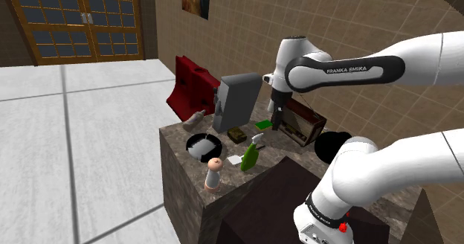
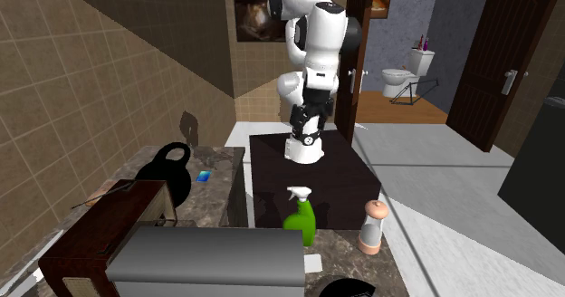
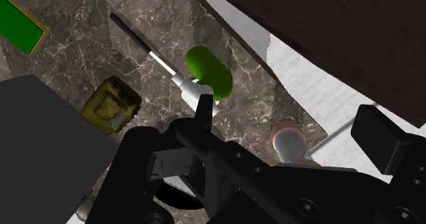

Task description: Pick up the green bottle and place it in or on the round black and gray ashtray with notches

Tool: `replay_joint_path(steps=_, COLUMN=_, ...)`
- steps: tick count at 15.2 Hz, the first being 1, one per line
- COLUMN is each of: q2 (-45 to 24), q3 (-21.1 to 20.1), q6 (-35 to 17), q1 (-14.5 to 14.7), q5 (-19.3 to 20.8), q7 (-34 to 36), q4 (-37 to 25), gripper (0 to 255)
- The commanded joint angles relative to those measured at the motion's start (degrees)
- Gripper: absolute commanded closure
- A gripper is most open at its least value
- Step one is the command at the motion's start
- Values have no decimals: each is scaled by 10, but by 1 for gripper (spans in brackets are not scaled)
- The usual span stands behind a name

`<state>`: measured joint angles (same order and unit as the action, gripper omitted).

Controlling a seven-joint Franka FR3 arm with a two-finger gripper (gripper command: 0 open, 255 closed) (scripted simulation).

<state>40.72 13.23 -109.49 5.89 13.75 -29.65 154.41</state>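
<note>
Green bottle stands upright, nozzle up (long axis vertical); claw spread wide, empty.

countertop: smooth marbled stone | green bottle: smooth, matt

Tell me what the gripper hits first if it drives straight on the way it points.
Likely the green bottle, near its top. Depth is unclear, so the gripper may instead land on the marbled counter beside it.

Even, muted light, soft shadows — dim corners
</note>
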Motion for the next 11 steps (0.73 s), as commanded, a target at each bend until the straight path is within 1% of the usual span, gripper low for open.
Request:
replay_joint_path(steps=1, q2=-32, q3=25, q6=-56, q1=12, q5=21, q7=-60, q4=12, gripper=0)
replay_joint_path(steps=4, q2=-86, q3=61, q6=-142, q1=31, q5=48, q7=-142, q4=27, gripper=0)
replay_joint_path(steps=7, q2=-152, q3=98, q6=-230, q1=54, q5=65, q7=-226, q4=32, gripper=0)
replay_joint_path(steps=10, q2=-229, q3=133, q6=-320, q1=83, q5=67, q7=-315, q4=29, gripper=0)
replay_joint_path(steps=11, q2=-248, q3=140, q6=-341, q1=91, q5=64, q7=-337, q4=27, gripper=0)
